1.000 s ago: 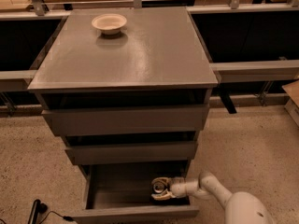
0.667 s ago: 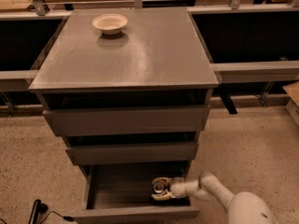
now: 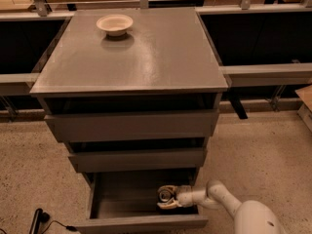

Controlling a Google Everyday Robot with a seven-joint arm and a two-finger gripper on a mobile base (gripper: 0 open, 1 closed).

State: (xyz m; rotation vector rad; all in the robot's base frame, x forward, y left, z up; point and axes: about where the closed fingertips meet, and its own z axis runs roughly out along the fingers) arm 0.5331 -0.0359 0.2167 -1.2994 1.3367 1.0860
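A grey cabinet (image 3: 129,57) with three drawers fills the camera view. Its bottom drawer (image 3: 141,222) is pulled open. My gripper (image 3: 166,199) reaches in from the right and sits low inside this drawer, at its right side. A small round object (image 3: 165,194), like the end of a can, is right at the gripper's tip. Whether it is held cannot be made out. My white arm (image 3: 229,206) runs from the lower right corner to the drawer. A pale bowl (image 3: 114,24) stands on the cabinet top, at the back left.
The two upper drawers (image 3: 131,126) are pushed in. Dark bins and wooden rails run behind the cabinet on both sides. A black cable (image 3: 41,221) lies on the speckled floor at the lower left. A cardboard box edge (image 3: 306,104) shows at the right.
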